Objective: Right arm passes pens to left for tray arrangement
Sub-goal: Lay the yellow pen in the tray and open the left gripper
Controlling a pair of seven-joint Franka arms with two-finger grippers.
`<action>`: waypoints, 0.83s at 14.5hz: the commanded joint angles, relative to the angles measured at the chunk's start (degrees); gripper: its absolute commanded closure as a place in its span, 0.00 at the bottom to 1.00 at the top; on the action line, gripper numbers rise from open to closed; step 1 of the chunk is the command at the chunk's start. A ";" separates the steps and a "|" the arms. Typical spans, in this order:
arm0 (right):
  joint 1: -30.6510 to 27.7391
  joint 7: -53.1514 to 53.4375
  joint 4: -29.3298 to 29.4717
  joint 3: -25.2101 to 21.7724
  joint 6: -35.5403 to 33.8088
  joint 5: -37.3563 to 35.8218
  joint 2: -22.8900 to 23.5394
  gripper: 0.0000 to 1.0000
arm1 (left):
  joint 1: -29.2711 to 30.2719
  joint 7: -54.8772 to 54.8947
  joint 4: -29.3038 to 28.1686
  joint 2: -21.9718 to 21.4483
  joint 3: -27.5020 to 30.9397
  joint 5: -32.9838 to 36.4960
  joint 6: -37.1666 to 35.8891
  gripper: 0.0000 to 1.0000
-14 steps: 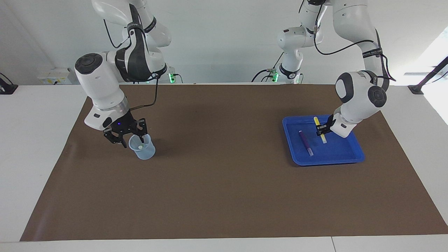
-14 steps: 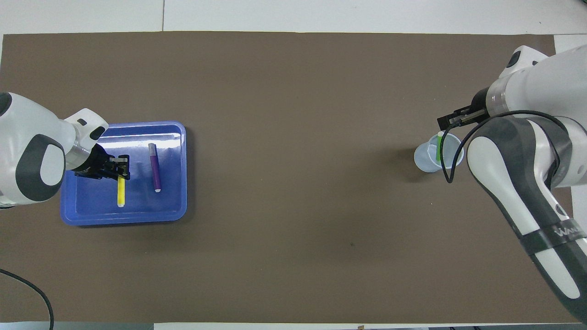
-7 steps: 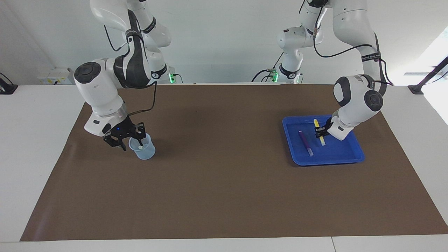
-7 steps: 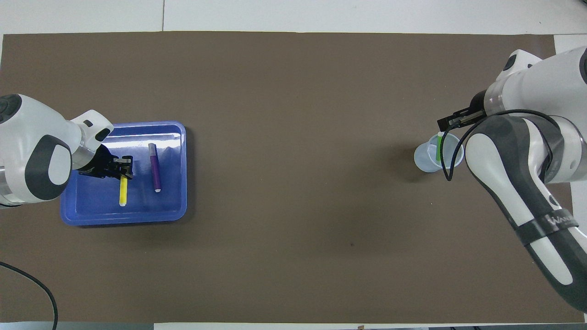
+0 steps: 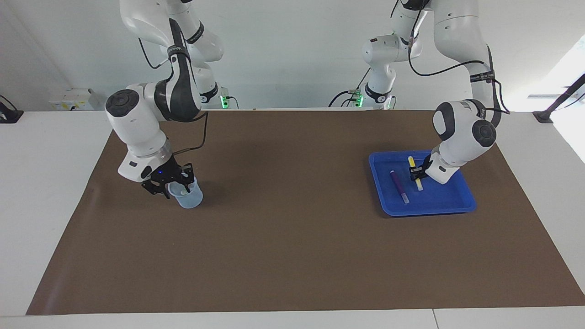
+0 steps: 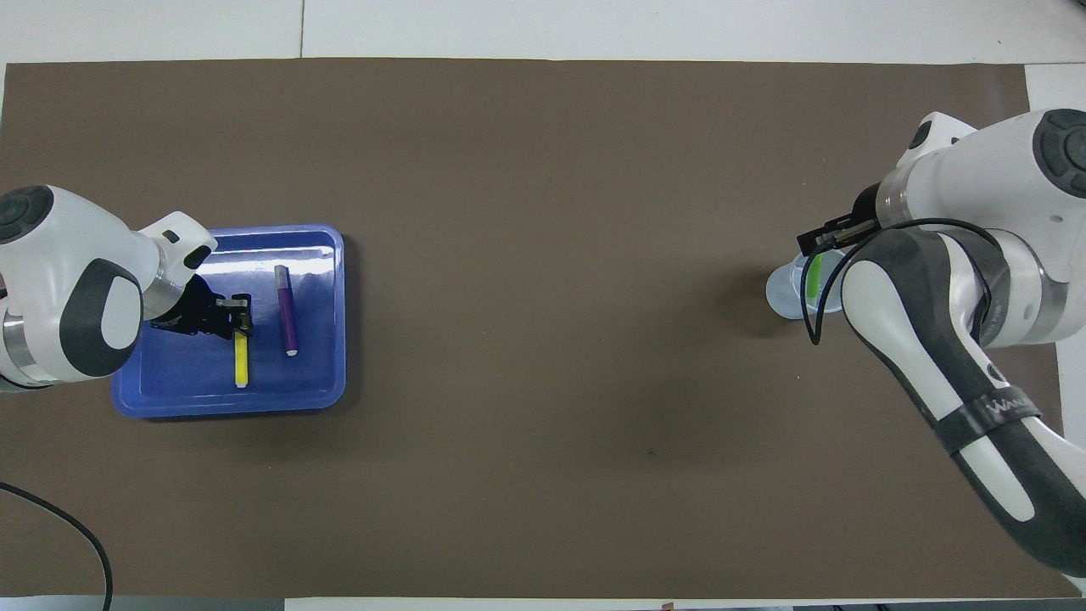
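While the left pincer [image 5: 415, 173] sits low inside the blue tray [image 5: 457, 201] at the left arm's end of the worktop [image 5: 292, 256], its fingers are opening around the yellow pen [image 5: 418, 184], whose two ends stick out either side of the grip; the overhead view shows the pen [image 6: 241, 361] lying roughly parallel to the purple pen [image 6: 287, 310]. That purple pen [image 5: 399, 186] lies flat on the tray floor just beside the left pincer, toward the middle of the worktop, apart from the fingers and from the yellow pen. Over at the right arm's end, the right pincer [image 5: 176, 185] is down at the mouth of a small clear plastic cup [image 5: 188, 199] standing on the brown mat [image 5: 283, 219]. One dark finger seems to reach inside the rim while the other stays outside it, and I cannot tell whether the fingers are pressing on anything. Directly under that pincer, the green pen [image 6: 813, 277] leans inside the cup, its whitish end [image 5: 182, 193] showing near the rim. Both arms are bent low over the worktop.
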 commanded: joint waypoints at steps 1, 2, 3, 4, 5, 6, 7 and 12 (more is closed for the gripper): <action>-0.54 -0.87 -1.96 0.55 1.37 -0.90 -0.52 0.38 | -0.33 0.37 0.61 -0.29 0.21 1.24 -0.59 0.00; -0.54 -0.87 -2.58 0.55 1.38 -0.90 -0.69 0.39 | -0.33 0.37 2.09 -0.21 0.21 1.24 -2.43 0.00; -0.62 -0.96 -3.11 0.55 1.55 -0.90 -0.78 0.42 | -0.24 0.37 3.76 -0.21 0.21 1.15 -4.71 0.00; -0.62 -0.87 -3.81 0.55 2.51 -0.90 -1.13 0.43 | -0.24 0.28 5.61 -0.29 0.13 1.15 -7.25 0.00; -0.54 -0.87 -4.16 0.55 2.96 -0.90 -1.13 0.43 | -0.33 -0.16 7.80 -0.29 0.04 1.15 -9.98 0.00; -0.62 -0.87 -4.52 0.55 2.96 -0.90 -1.22 0.44 | -0.42 -0.51 10.26 -0.21 0.04 0.80 -13.31 0.00; -0.62 -0.96 -4.61 0.55 2.87 -0.90 -1.31 0.44 | -0.42 -0.60 12.54 -0.29 -0.05 0.54 -16.39 0.00; -0.62 -0.96 -4.78 0.55 2.52 -0.90 -1.49 0.49 | -2.87 -12.69 22.13 -1.43 -0.31 -4.28 -27.74 0.00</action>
